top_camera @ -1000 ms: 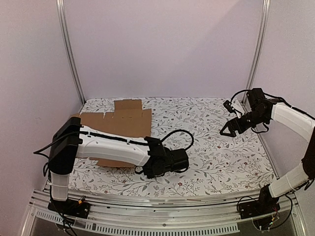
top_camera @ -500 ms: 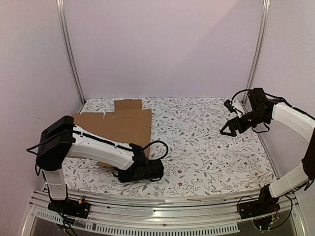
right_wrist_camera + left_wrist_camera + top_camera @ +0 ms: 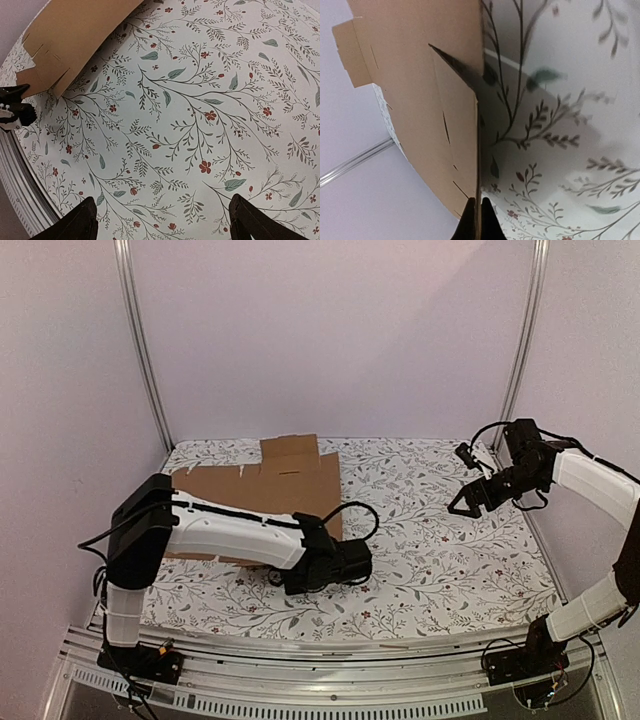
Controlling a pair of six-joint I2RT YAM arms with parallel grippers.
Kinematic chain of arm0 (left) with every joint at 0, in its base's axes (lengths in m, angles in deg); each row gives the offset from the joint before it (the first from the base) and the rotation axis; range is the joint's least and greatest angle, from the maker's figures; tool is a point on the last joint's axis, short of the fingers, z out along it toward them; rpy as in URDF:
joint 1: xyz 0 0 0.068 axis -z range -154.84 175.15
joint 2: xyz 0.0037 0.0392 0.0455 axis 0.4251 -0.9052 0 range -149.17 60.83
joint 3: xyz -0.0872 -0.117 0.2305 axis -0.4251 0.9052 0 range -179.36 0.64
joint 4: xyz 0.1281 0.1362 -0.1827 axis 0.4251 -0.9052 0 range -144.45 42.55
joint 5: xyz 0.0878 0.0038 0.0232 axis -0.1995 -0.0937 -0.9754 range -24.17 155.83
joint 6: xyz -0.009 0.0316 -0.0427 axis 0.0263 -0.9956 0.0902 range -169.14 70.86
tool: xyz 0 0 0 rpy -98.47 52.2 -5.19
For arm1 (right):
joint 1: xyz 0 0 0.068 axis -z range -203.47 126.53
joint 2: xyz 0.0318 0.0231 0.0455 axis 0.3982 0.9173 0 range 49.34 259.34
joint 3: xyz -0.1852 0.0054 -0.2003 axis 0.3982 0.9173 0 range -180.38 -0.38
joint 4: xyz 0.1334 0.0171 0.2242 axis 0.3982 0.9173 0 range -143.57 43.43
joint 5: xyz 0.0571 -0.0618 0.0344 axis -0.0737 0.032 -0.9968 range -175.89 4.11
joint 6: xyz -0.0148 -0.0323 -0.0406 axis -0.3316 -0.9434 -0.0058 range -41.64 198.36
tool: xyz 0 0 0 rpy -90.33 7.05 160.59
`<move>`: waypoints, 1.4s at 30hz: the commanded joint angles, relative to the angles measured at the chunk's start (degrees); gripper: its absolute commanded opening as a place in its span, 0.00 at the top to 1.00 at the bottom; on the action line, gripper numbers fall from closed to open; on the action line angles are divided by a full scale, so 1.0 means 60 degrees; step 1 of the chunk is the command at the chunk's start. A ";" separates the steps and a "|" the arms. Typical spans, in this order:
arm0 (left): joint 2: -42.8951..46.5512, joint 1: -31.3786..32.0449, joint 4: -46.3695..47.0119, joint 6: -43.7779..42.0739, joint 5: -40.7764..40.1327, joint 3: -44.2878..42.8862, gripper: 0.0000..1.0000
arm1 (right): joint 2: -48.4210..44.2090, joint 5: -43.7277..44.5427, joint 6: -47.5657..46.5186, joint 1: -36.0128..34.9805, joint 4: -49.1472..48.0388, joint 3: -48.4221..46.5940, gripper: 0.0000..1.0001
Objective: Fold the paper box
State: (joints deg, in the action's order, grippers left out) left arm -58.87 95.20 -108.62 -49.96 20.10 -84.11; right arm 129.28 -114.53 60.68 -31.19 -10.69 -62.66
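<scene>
Now the left gripper [image 3: 475, 222] pinches the box [image 3: 415, 90] by its edge, which could slip or tear if tugged hard, and the right gripper [image 3: 162, 215] hangs open.

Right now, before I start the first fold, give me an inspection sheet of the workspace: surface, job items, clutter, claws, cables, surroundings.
Surface: floral-print table cover, lying flat.
Job's things: paper box, an unfolded brown cardboard sheet with flaps and slits, at the far left of the table.
Clutter: nothing seen.
Claws: left claw shut on the paper box's edge; right claw open and empty, raised over the right side.
Cables: black cable loop at the left wrist; black cables at the right wrist.
Surroundings: pale walls, metal posts, aluminium rail along the near edge.
</scene>
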 commanded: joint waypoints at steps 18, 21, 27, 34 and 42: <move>0.3315 -0.3923 0.2106 0.3964 0.5683 -0.0394 0.22 | -0.1346 0.1699 -0.1459 -0.2510 0.0319 0.0454 0.11; 0.4691 -0.4262 0.2398 0.4130 0.5397 0.1136 0.22 | -0.1055 0.3411 -0.2195 -0.4790 0.0743 0.0270 0.12; 0.6549 -0.5258 0.2497 0.4589 0.6195 0.3167 0.22 | 0.0830 0.5592 -0.2733 -0.7147 0.1160 -0.1270 0.15; 0.8248 -0.5473 0.2684 0.5269 0.6596 0.4151 0.23 | 0.4047 0.8101 -0.2638 -0.8377 0.0844 -0.3259 0.19; 0.9413 -0.5586 0.2547 0.5387 0.6417 0.4516 0.22 | 0.5990 0.8566 -0.2790 -0.8921 0.0518 -0.4803 0.28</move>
State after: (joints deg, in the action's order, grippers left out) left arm -4.08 62.85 -93.56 -18.66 58.15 -58.01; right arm 161.13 -67.67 44.42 -82.73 -6.26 -86.68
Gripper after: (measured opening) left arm 0.776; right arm 0.744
